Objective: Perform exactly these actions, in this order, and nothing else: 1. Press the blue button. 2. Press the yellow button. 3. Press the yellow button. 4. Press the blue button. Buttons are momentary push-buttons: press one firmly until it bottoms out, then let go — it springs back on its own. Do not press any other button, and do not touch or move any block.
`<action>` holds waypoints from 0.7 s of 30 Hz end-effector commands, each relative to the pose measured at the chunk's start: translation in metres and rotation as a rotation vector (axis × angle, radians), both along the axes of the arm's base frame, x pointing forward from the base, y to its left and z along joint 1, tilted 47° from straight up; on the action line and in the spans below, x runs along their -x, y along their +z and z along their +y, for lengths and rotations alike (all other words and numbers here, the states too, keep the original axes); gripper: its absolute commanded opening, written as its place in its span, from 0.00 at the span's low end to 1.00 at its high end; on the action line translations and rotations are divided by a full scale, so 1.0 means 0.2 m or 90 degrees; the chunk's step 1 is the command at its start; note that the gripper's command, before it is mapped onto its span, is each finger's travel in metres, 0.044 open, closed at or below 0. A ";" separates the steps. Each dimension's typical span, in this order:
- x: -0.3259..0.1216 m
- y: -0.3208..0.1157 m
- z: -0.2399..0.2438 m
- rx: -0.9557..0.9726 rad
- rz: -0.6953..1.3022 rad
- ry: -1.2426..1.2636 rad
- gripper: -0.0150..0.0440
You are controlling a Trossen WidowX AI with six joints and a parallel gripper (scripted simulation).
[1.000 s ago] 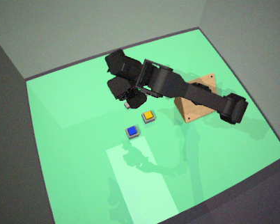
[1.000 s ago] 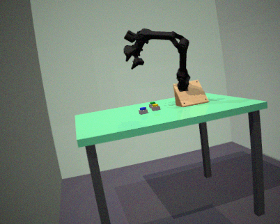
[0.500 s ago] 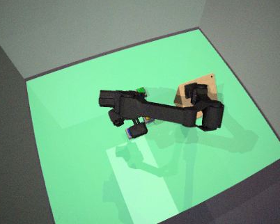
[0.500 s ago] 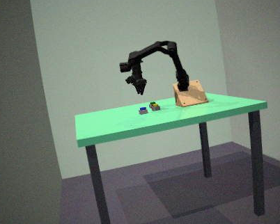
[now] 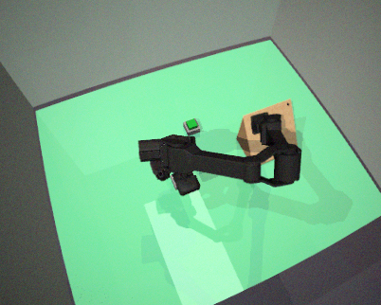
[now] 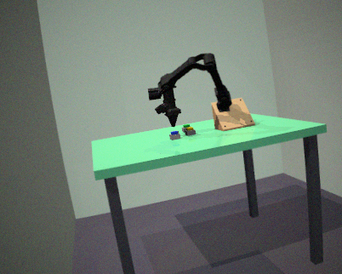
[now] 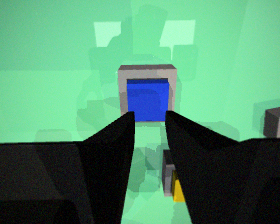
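Your black parallel-jaw gripper [image 7: 149,117] points straight down above the flat square blue push-button in its grey housing [image 7: 147,99]; in the wrist view the two dark fingers stand drawn close together with only a narrow gap between them, nothing held in that gap, and the tips frame the near edge of the blue cap; from the side view you can see the gripper [image 6: 173,122] tapering to a point just above the blue button [image 6: 174,133], with a sliver of air between tip and cap, so it hovers rather than presses; the yellow push-button on a grey base [image 7: 178,189] shows as a small corner low in the wrist view, partly hidden behind one finger, and in the side view it sits just beside the blue one, nearer the arm's mount [image 6: 190,130]; the green square push-button with a grey rim [image 5: 191,124] lies uncovered in the top view, close to the forearm; the black jointed arm [image 5: 224,163] reaches out from its tan wedge-shaped wooden base [image 5: 247,137] across the mint-green table [image 5: 105,121], covering the blue and yellow buttons from above.
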State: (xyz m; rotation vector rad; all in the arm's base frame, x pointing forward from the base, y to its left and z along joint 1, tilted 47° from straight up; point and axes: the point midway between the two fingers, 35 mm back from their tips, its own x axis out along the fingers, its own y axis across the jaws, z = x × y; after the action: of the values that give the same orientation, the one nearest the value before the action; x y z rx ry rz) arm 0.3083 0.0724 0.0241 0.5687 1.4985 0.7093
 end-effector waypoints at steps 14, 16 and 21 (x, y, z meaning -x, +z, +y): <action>0.01 -0.05 0.05 -0.003 0.003 -0.003 0.29; 0.01 -0.06 0.07 -0.003 0.003 -0.003 0.29; 0.01 -0.09 0.09 -0.003 0.003 -0.003 0.29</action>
State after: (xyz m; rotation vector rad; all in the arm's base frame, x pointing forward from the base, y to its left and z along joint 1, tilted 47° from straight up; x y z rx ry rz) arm 0.3090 0.0873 0.0101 0.5684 1.4932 0.7077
